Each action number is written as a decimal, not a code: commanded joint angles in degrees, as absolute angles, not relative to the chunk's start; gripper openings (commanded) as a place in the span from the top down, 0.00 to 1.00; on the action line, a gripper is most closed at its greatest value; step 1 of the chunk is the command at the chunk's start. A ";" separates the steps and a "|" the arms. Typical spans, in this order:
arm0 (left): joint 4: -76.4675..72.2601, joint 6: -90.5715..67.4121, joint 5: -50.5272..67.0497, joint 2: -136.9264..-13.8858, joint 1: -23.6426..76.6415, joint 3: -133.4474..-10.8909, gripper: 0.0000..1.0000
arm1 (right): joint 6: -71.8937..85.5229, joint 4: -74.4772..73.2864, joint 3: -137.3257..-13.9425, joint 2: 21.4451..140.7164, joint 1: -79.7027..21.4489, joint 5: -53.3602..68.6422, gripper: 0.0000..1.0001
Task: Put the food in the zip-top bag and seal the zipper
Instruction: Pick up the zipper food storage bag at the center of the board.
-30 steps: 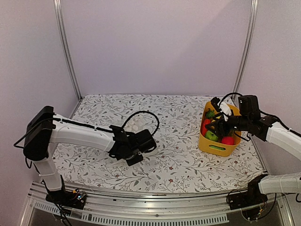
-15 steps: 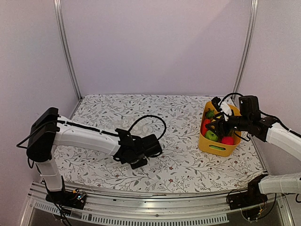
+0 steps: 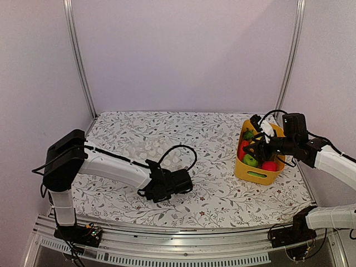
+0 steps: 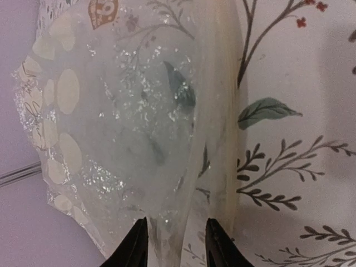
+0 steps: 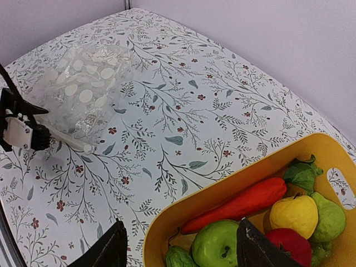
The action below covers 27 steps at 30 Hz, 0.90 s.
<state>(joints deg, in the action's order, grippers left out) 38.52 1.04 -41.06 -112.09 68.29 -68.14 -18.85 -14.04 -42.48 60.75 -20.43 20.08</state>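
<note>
Food (image 5: 245, 203) in yellow bin (image 5: 233, 181) at three o'clock.
Left gripper (image 4: 177, 222) half-open astride zip-top bag (image 4: 111, 122); right gripper (image 5: 181, 222) agape, holding nothing.

Finds zip-top bag (image 3: 149, 150) lying on the surface (image 3: 214, 130) toward 9 o'clock, left claw (image 4: 175, 247) at its 6 o'clock edge; finds bin (image 3: 257, 177), food (image 3: 251, 160) inside, toward 3 o'clock.

One camera sits high up behind me and looks down on the whole table (image 3: 222, 133) from far away. My left wrist camera is very, very close to the dotted bag (image 4: 122, 122), which fills most of its view. My right wrist camera hangs just over the yellow bin (image 5: 233, 183) and looks back across the table. It sees the dotted bag too, small and far off. So does the high one.
</note>
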 commanded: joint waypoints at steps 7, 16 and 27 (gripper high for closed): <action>35.07 1.66 -50.07 -108.62 65.42 -69.78 0.95 | -17.74 -13.60 -42.93 61.11 -20.06 18.58 0.36; 24.65 -2.55 -40.70 -100.24 57.41 -79.29 1.00 | -11.18 -14.01 -58.09 67.81 -20.02 20.98 0.28; 15.36 -8.26 -37.82 -102.87 57.32 -88.50 1.00 | 2.72 -14.40 -77.82 88.22 -28.52 29.94 0.27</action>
<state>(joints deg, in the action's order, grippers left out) 20.53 -4.62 -40.25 -101.19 56.99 -86.98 -3.51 -14.22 -74.11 85.21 -24.86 26.26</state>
